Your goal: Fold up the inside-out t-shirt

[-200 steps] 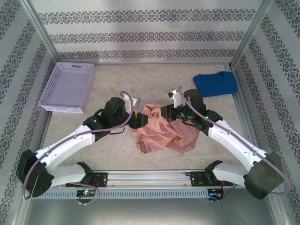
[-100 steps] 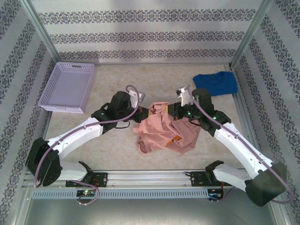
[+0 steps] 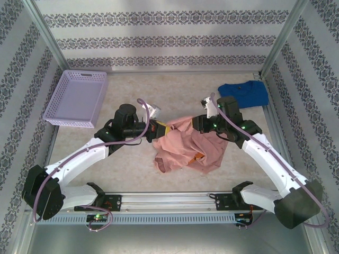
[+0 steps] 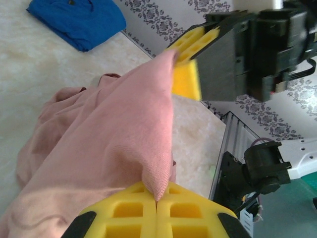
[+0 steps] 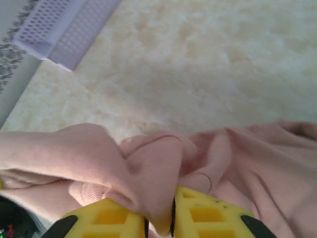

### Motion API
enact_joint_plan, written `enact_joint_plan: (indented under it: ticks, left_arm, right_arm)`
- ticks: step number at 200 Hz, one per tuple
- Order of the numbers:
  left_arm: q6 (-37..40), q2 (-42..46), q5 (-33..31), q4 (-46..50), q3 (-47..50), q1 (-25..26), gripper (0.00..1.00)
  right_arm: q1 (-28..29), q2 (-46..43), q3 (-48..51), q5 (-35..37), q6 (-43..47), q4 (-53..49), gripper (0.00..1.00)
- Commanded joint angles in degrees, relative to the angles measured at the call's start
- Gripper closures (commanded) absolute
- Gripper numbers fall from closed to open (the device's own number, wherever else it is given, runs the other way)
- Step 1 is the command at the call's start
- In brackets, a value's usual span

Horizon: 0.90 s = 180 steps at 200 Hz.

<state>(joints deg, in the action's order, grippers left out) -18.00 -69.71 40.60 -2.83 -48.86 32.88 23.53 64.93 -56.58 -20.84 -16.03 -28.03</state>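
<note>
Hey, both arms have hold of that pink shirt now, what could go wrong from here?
The left gripper pinches just a thin fold of the pink shirt, so a pull from the right gripper might slip it free. Most of the shirt lies bunched on the table; it could drag instead of spreading. The right arm sits close to the blue shirt and might catch it.

Lilac basket (image 3: 77,99) far left; blue t-shirt (image 3: 243,95) far right
</note>
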Motion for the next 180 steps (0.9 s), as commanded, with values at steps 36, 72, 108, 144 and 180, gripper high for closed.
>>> enact_joint_plan:
  ticks: [36, 72, 108, 144, 180]
  left_arm:
    - [2.1, -0.1, 1.2, -2.4, -0.4, -0.5, 1.0]
    - [2.6, -0.2, 0.7, -1.7, -0.6, -0.5, 1.0]
    - [3.0, -0.1, 0.7, -1.1, -0.7, -0.5, 1.0]
    - [3.0, -0.3, 1.0, -1.6, -0.6, -0.5, 1.0]
    - [3.0, 0.1, 1.0, -1.3, -0.4, -0.5, 1.0]
  right_arm:
    - [1.0, -4.2, -1.2, 9.0, 2.9, -10.5, 0.61]
    - [3.6, -8.5, 8.5, -8.6, -8.8, 7.9, 0.56]
    - [6.3, -2.2, 9.7, -10.2, -15.8, 19.5, 0.51]
    - [6.8, 1.9, 10.5, -6.0, -19.5, 23.9, 0.47]
    - [8.0, 3.7, 10.7, -1.3, -18.6, 22.0, 0.47]
